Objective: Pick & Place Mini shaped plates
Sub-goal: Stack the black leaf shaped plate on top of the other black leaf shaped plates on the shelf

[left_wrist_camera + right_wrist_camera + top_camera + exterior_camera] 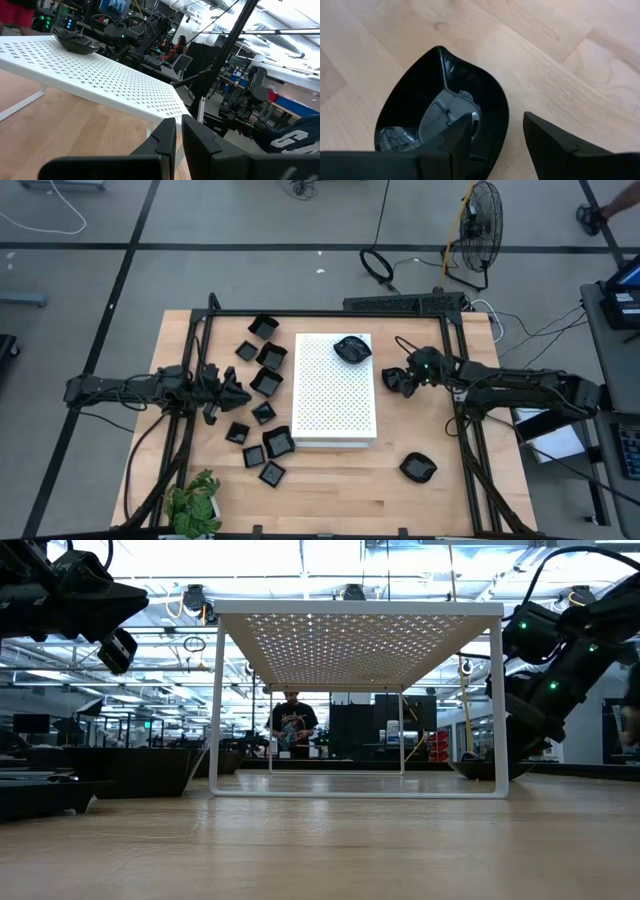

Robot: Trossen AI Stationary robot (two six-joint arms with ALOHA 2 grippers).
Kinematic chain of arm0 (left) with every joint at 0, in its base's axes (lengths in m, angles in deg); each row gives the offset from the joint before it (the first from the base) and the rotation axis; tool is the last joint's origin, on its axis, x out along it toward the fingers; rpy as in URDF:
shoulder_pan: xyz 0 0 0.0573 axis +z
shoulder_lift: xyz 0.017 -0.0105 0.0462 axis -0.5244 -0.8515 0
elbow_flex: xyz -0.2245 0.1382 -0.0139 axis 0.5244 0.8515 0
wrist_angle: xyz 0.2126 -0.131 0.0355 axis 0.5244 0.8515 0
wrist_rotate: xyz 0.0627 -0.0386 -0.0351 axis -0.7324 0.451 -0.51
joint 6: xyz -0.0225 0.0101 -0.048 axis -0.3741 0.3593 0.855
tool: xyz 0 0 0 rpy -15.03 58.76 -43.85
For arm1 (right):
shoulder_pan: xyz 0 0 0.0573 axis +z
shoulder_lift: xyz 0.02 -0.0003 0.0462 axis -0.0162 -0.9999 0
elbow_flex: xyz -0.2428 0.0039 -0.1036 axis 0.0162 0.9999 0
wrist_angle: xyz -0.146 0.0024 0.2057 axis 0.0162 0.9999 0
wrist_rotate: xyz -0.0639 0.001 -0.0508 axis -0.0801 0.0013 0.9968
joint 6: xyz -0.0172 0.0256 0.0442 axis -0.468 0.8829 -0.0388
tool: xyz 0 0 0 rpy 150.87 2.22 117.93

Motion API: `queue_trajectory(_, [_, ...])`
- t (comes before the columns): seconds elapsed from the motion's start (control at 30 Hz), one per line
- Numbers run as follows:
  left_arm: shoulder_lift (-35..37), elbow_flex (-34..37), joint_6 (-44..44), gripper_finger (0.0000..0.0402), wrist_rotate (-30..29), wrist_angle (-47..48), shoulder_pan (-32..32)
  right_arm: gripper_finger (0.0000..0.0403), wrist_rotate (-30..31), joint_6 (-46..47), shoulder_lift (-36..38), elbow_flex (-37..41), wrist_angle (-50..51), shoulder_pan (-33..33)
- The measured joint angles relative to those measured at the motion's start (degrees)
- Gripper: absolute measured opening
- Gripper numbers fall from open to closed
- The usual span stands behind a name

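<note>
The right claw [492,132] hangs right over a round black dish [440,105] on the wooden table [340,480]. Its two fingers are spread partway. One finger sits over the inside of the dish and the other sits outside the rim. The dish still lies flat on the wood, so it is not picked up yet.

From above, this dish [393,380] is just beside the right edge of the white board with holes [335,395]. I think the step now is grabbing this dish. Next the claw needs to go down a little more, so the rim is between its fingers, and then squeeze. The dish is shiny and smooth, so it could slip if the squeeze is too soft.

The left claw [238,392] waits on the other side of the board. Its fingers [167,137] are pressed almost together with only a thin gap, and nothing is in them.

Around the left claw lie many small black dishes [268,383], roughly square ones, all on the wood left of the board. One more round dish [418,468] sits alone near the front right of the table.

Farther off, one dish [352,348] already rests on top of the board, at its back right corner. That may be where the dishes go.

A small green plant [195,502] stands at the front left corner.
</note>
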Motion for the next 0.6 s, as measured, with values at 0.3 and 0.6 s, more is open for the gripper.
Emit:
queue_trajectory(0.3, [0.0,0.0,0.0,0.0031,0.0,0.0,0.0,0.0156,0.0,-0.5,0.0,0.0,0.0,0.0])
queue_trajectory(0.6, [0.0,0.0,0.0,0.0031,0.0,0.0,0.0,0.0085,-1.0,-0.5,0.0,0.0,0.1,0.0])
